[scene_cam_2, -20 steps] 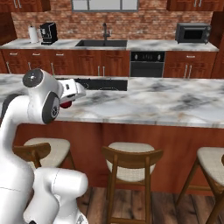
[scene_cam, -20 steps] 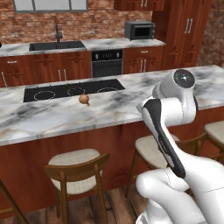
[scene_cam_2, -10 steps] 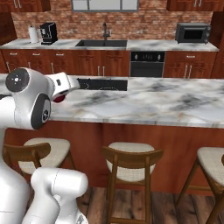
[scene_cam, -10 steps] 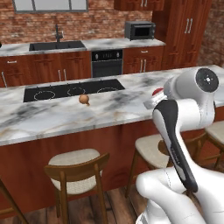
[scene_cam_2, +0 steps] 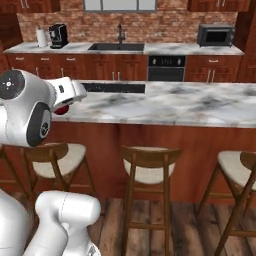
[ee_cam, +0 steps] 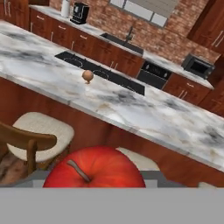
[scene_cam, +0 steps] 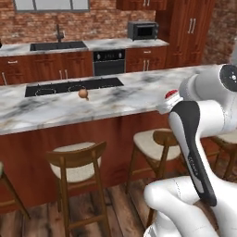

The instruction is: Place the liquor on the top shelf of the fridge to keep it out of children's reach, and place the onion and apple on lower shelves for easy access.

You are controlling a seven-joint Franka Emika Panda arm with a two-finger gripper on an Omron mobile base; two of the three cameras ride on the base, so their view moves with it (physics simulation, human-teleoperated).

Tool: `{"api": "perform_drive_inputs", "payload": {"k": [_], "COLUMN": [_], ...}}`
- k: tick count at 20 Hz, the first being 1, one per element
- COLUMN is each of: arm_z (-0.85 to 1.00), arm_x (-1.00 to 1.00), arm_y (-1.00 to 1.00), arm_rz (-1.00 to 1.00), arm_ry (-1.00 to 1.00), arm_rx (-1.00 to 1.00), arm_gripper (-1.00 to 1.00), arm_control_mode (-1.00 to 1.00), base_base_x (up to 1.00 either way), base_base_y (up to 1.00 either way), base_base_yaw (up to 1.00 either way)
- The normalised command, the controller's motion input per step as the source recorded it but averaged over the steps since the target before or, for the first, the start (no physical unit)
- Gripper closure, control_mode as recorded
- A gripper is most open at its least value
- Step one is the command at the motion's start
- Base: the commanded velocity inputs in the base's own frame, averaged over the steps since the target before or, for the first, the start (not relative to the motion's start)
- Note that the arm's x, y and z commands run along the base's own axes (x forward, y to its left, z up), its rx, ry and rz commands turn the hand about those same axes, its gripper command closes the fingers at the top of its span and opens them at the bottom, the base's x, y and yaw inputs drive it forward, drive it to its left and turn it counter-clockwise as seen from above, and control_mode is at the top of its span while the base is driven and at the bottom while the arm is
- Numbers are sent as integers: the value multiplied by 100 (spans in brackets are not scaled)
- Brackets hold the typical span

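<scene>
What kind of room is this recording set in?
A home kitchen, rendered. A marble island counter carries a black cooktop, wooden stools stand along its front, and the back wall has a sink, a built-in oven and a microwave among reddish wooden cupboards.

wall (scene_cam_2: 165,30): red brick
bench (scene_cam_2: 190,107): grey-white marble
stools (scene_cam_2: 147,167): brown wood, pale seats
floor (scene_cam_2: 185,235): dark wood planks

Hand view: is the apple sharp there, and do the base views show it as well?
Hand view: the apple looms large and slightly soft-edged, stem visible, evenly lit with no glare. Left base view: only a small red sliver beside the arm. Right base view: a red patch under the hand, in shade.
</scene>
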Motion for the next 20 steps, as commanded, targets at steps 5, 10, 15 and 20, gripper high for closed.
{"api": "perform_drive_inputs", "payload": {"k": [5, 10, 15, 20], "arm_z": [0, 0, 0, 0], "arm_x": [0, 0, 0, 0], "arm_y": [0, 0, 0, 0], "arm_rz": [0, 0, 0, 0], "arm_ry": [0, 0, 0, 0], "arm_rx": [0, 0, 0, 0], "arm_gripper": [100, 100, 100, 100], "arm_control_mode": [100, 100, 100, 100], "base_base_x": [-76, -12, 0, 6], "base_base_y": [-56, -64, -66, -49], "base_base_yaw": [-36, -61, -75, -72]}}
